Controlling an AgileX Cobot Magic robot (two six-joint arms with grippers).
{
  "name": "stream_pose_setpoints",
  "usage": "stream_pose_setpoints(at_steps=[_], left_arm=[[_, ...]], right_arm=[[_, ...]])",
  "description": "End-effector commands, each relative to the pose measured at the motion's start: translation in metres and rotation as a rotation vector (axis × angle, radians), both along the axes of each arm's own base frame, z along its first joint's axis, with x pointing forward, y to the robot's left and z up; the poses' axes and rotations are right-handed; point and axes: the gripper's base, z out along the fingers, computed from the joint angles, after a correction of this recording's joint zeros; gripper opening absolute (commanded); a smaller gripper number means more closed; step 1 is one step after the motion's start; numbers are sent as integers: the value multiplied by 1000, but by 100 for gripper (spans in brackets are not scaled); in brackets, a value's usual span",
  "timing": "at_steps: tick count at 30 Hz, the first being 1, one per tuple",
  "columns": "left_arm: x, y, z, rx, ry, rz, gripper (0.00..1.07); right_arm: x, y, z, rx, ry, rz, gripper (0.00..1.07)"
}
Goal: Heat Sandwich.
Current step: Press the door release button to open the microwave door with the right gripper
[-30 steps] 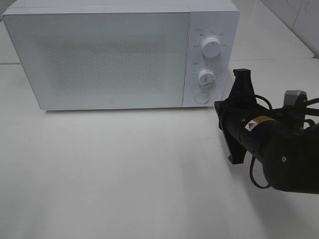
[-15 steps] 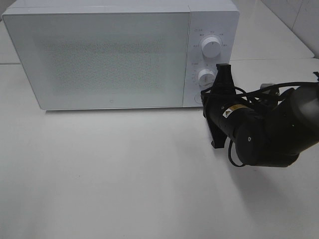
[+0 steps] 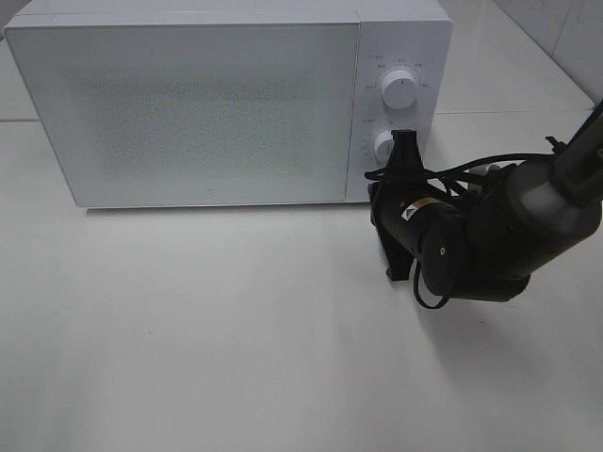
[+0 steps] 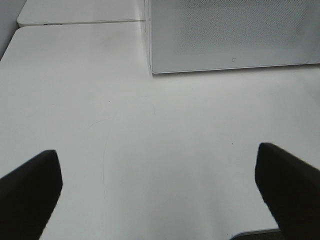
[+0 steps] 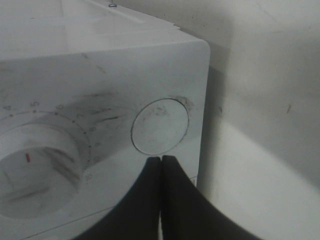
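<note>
White desk (image 3: 236, 358) fills the room's foreground, with a second pale surface running behind it. At the back of the desk stands a white microwave (image 3: 188, 104). Its door (image 3: 198, 113) is shut, and the speckled, frosted front lets nothing inside show through. The sandwich appears in none of the views, so I cannot tell where it is.

On the panel to the right of the door sit an upper dial (image 3: 399, 90) and a lower dial (image 3: 384, 146). The lower one is partly covered by the black right arm, which reaches in from the right side.

The right hand (image 5: 161, 160) is closed, its two dark fingertips pressed together with nothing between them. Seen from its wrist, the tips sit at the lower edge of the round button (image 5: 160, 126) beside the lower dial. Whether they press on it I cannot tell.

The left hand (image 4: 157, 152) is spread wide open and holds nothing. Its dark fingers (image 4: 30, 190) stand well apart over bare desk, facing the microwave's front left corner from some way off.
</note>
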Motion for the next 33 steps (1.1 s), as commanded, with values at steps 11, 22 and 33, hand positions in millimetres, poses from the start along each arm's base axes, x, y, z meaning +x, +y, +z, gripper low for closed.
stream_pose_setpoints(at_steps=[11,22,33], left_arm=[[-3,-1,-1,-11,-21,-9,101],[-3,-1,-1,-11,-21,-9,101],[-3,-1,-1,-11,-21,-9,101]], right_arm=[[13,-1,-4,-17,2,-4,0],[19,-4,-2,-33,-52,-38,0],[26,-5,-5,-24,-31,-44,0]])
